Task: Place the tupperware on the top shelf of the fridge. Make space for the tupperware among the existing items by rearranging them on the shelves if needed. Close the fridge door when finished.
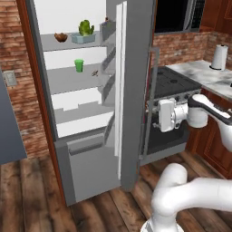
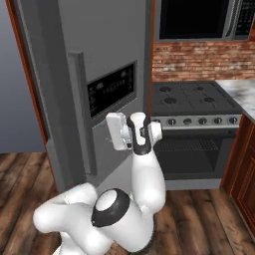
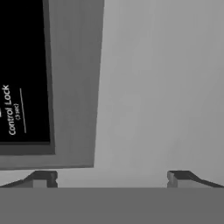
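- End effector [image 3: 109,178] faces the outer face of the fridge door [image 2: 107,55], fingertips [image 3: 42,178] set wide apart with nothing between them; it holds nothing.
- Tupperware [image 1: 83,38], a pale blue-green tub with leafy green contents, sits on the top shelf [image 1: 50,44], just beside a small brown lump [image 1: 60,36].
- Green cup [image 1: 79,65] stands one shelf lower.
- Door stands wide open, edge-on in the left base view; closing looks like the remaining step.
- Risk, my judgement: door skin is smooth, flat grey, and a push near the glossy black display panel [image 3: 22,70] may slide off or press the controls.
- Risk: a push near the hinge may stall the swing.
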Robot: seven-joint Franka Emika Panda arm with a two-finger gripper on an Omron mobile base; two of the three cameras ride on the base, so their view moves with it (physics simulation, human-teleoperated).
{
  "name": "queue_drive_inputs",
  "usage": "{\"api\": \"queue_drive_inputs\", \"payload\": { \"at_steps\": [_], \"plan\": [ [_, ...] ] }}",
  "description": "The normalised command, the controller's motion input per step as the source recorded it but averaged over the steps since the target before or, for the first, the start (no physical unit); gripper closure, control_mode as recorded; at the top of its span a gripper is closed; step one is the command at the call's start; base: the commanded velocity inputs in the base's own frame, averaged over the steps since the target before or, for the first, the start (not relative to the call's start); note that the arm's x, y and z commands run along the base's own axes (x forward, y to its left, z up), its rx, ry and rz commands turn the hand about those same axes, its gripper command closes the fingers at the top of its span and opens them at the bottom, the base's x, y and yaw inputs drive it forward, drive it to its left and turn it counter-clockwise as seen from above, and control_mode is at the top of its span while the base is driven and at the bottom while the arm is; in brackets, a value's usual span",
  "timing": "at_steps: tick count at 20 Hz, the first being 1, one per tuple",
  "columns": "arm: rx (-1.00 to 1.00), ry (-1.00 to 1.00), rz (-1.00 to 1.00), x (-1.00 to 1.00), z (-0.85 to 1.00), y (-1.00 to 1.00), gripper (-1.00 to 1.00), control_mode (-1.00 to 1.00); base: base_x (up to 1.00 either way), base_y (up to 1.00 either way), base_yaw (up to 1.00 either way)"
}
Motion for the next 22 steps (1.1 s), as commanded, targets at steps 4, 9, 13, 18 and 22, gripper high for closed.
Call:
{"api": "queue_drive_inputs", "payload": {
  "at_steps": [4,9,13,18,22],
  "plan": [
    [0.0,-0.08,0.0,0.16,0.66,0.74,-1.0,-1.0,0.0,0.0,0.0],
    [0.0,-0.08,-0.09,0.12,0.69,0.65,-1.0,-1.0,0.0,0.0,0.0],
    [-0.05,-0.05,-0.29,0.02,0.19,0.52,-1.0,-1.0,0.0,0.0,0.0],
    [-0.03,-0.15,-0.31,0.12,-0.39,0.27,-1.0,-1.0,0.0,0.0,0.0],
    [-0.03,-0.17,-0.33,0.39,-0.44,0.34,-1.0,-1.0,0.0,0.0,0.0]
  ]
}}
